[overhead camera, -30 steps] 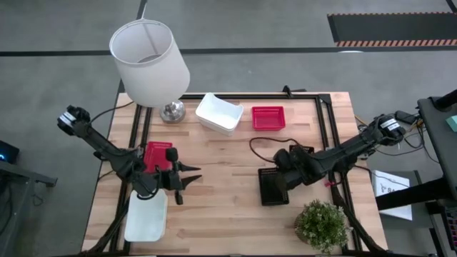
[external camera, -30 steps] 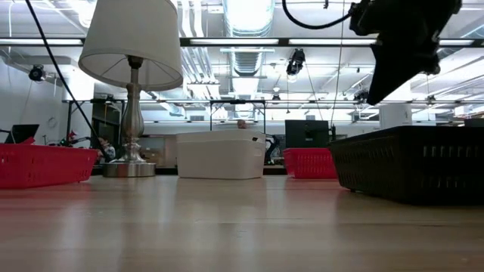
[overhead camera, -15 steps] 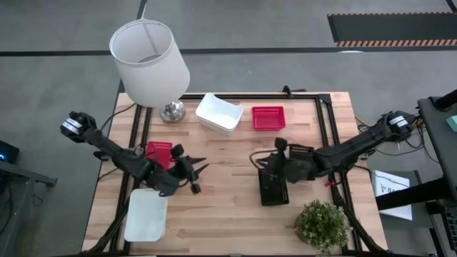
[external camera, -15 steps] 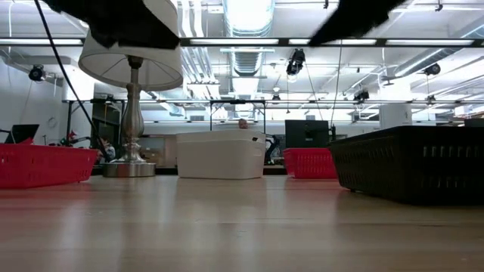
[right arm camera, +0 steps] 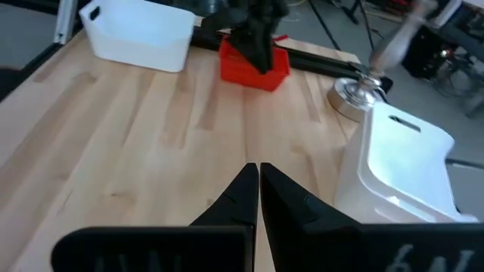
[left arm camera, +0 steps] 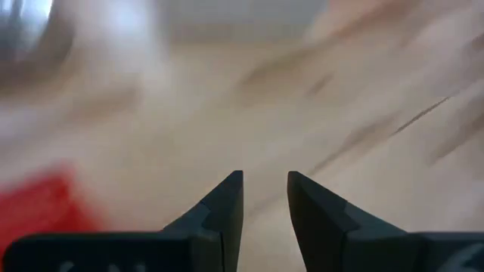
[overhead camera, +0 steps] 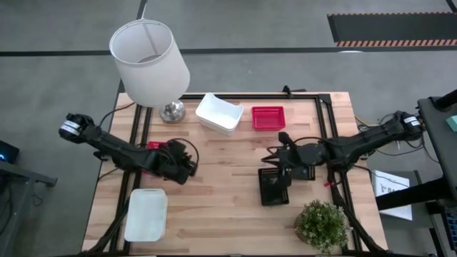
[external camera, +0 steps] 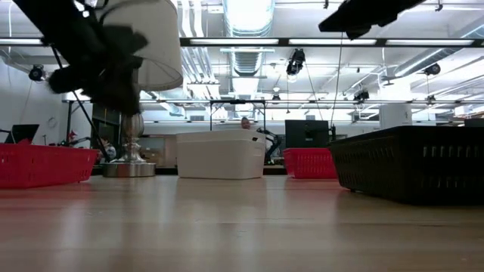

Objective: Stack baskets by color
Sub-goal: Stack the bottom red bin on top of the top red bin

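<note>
While the high view hides the left grip, wrist views show left fingers [left arm camera: 225, 208] slightly apart, right fingers [right arm camera: 243, 193] together.

White basket [overhead camera: 218, 113] and red basket [overhead camera: 268, 117] upright, ahead of right tool [overhead camera: 272, 163]. Black basket [overhead camera: 274, 186] just under it. Second red basket [overhead camera: 154, 148] beside left tool [overhead camera: 187, 158]; white basket [overhead camera: 146, 214] nearby.
</note>
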Motion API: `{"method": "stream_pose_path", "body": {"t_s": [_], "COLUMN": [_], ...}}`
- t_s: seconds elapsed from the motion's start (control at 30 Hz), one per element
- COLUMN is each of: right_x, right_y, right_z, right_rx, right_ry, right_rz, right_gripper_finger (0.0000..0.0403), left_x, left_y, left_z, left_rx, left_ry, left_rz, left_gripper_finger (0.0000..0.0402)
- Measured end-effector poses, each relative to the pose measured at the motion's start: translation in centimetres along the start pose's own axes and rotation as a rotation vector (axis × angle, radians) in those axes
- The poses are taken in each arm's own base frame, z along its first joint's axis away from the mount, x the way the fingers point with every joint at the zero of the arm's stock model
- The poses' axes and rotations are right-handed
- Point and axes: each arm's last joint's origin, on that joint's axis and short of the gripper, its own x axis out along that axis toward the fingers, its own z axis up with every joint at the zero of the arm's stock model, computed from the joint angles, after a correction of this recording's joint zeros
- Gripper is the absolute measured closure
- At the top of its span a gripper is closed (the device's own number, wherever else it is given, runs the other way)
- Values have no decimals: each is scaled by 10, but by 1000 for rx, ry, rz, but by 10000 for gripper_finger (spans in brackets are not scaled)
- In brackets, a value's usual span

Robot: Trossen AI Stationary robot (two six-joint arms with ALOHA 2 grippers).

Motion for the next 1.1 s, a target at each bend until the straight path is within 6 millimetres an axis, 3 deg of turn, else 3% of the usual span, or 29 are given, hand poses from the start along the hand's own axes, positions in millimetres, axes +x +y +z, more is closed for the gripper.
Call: {"method": "stream_pose_path", "body": {"t_s": [0.1,0.2,0.7,1.1], "right_x": [-1,-2,-1,-1], "right_y": [-3,-3,-3,-4], "right_z": [-4,-4,-4,-4], "right_rx": [17,19,3,-30], "right_ry": [5,2,3,3], "right_rz": [-11,-12,-12,-12], "right_gripper_finger": [394,394,394,394], "left_x": [3,2,2,4], "left_y": [17,28,29,32], "left_z": [-4,-8,-8,-11], "left_rx": [-63,-74,-90,-85], "left_ry": [218,291,306,309], "left_rz": [176,319,335,343], "left_gripper_finger": [314,314,309,204]}}
